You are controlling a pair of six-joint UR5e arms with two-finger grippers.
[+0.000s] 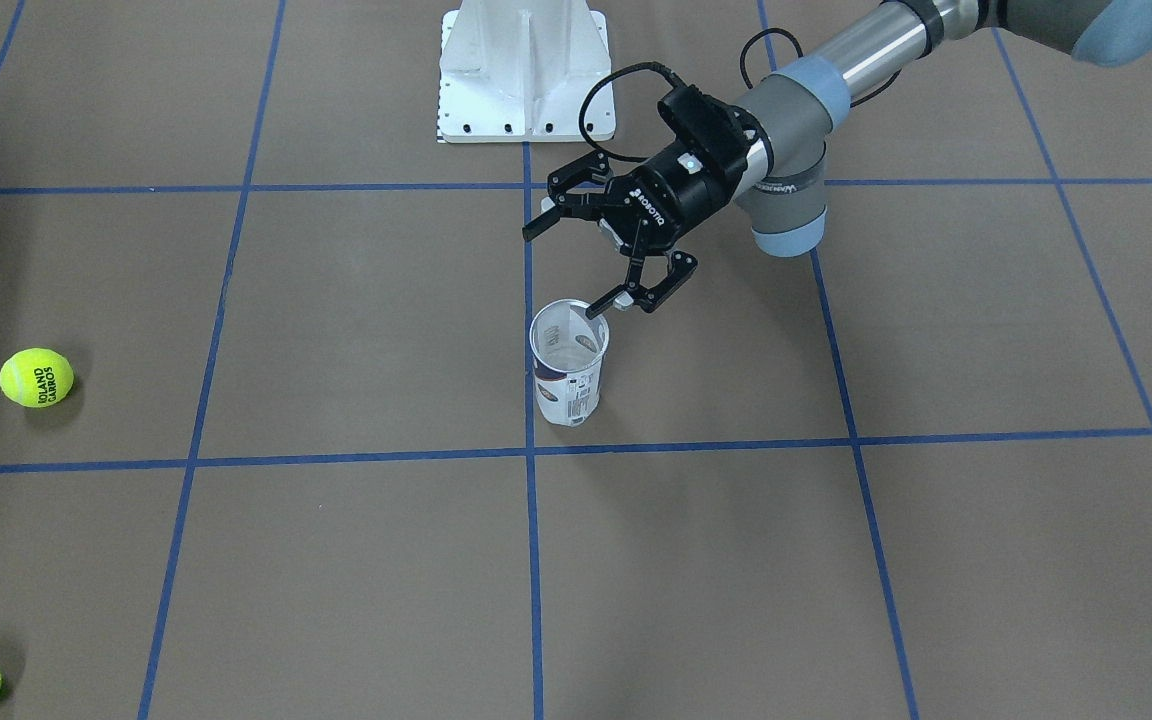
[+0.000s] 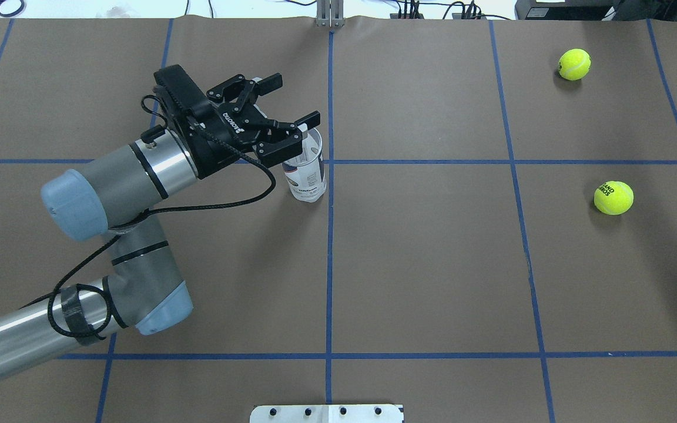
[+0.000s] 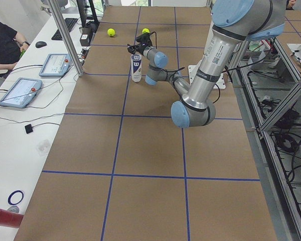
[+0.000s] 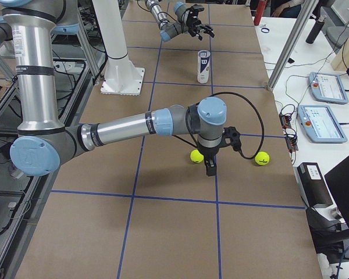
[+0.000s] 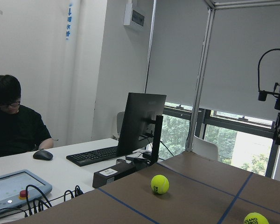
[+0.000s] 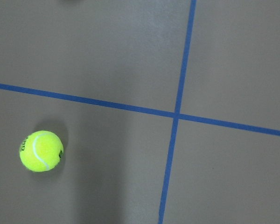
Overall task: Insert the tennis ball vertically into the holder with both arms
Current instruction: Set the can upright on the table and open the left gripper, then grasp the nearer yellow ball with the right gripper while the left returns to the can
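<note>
Holder (image 1: 568,365) upright, empty | left pincer (image 1: 566,270) apart near rim | right pincer (image 4: 211,168): cannot tell

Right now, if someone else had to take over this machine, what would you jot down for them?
The left gripper is open and empty, at the rim of the holder; contact unclear.
The holder stands upright and empty on the table.
The far tennis ball and near tennis ball lie well apart from it.
The right gripper points down near the balls; seen only side-on, so open or shut is unclear.
Done: no ball in. Left: grasp a ball, steady the holder, drop it in.
</note>
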